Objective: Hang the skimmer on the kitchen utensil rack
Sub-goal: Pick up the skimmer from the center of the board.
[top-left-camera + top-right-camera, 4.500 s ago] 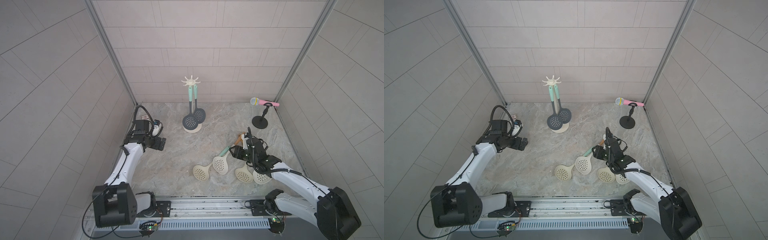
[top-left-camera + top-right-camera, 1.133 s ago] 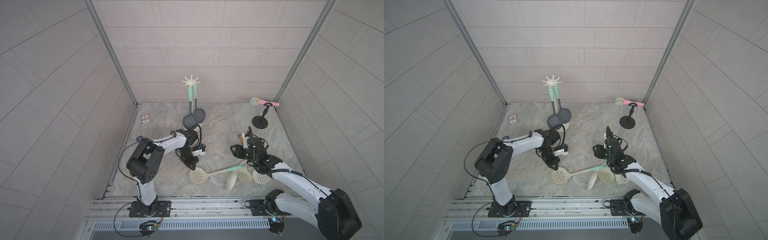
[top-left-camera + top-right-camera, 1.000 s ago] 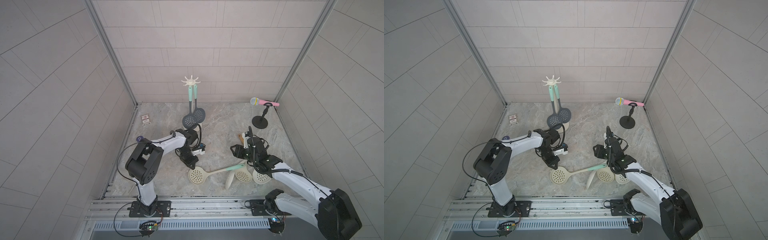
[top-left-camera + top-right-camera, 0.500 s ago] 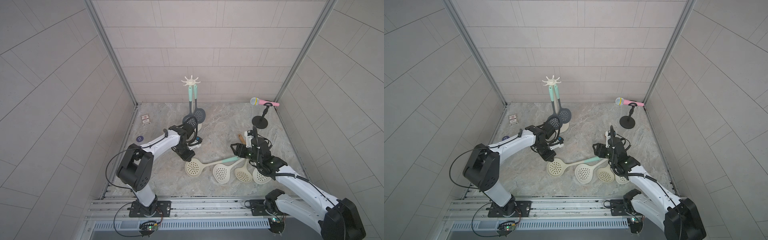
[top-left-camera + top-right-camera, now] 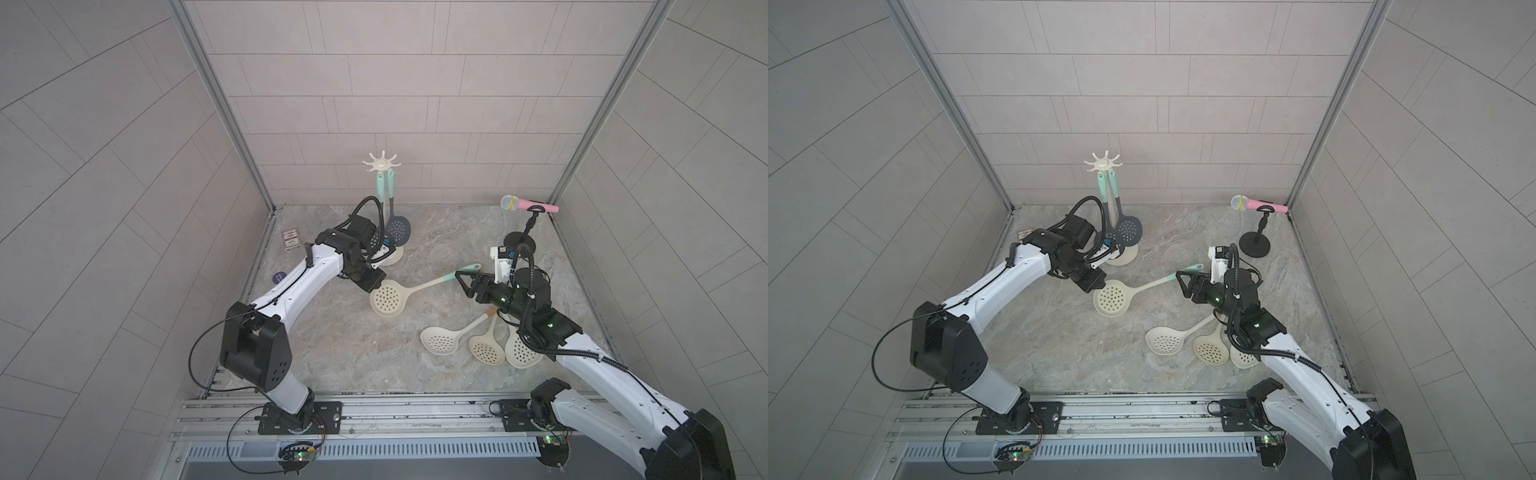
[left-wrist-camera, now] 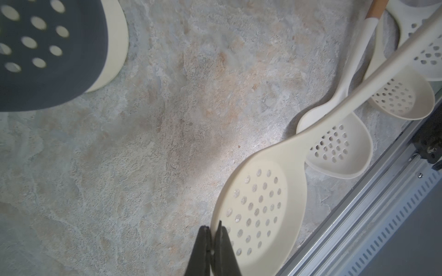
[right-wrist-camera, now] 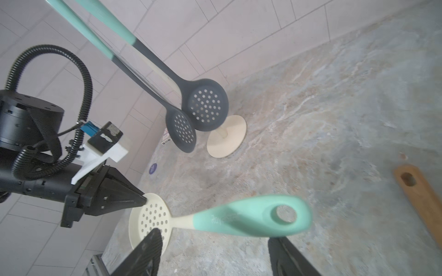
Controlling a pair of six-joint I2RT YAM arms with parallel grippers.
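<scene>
My left gripper (image 5: 372,286) (image 5: 1096,286) (image 6: 214,230) is shut on the bowl rim of a cream skimmer (image 5: 388,298) (image 5: 1112,298) (image 6: 258,210) and holds it off the floor. The skimmer's mint handle (image 7: 248,215) points at my right gripper (image 5: 463,284) (image 5: 1183,286) (image 7: 215,236). That gripper is open, and the handle end lies just beyond its fingertips, with no contact seen. The cream kitchen utensil rack (image 5: 379,165) (image 5: 1101,163) (image 7: 227,139) stands at the back, behind the left wrist. Two dark grey skimmers (image 5: 398,228) (image 5: 1128,230) (image 7: 205,105) hang on it.
Three more cream skimmers (image 5: 440,340) (image 5: 1165,340) lie on the floor at the front right, under my right arm. A pink microphone (image 5: 528,203) sits on a short black stand (image 5: 517,240) at the back right. A paper label (image 5: 291,240) lies near the left wall.
My left gripper has raised the cream skimmer by its bowl and carried it toward the rack. The handle has swung up to my right gripper, which has lifted and opened wider.
</scene>
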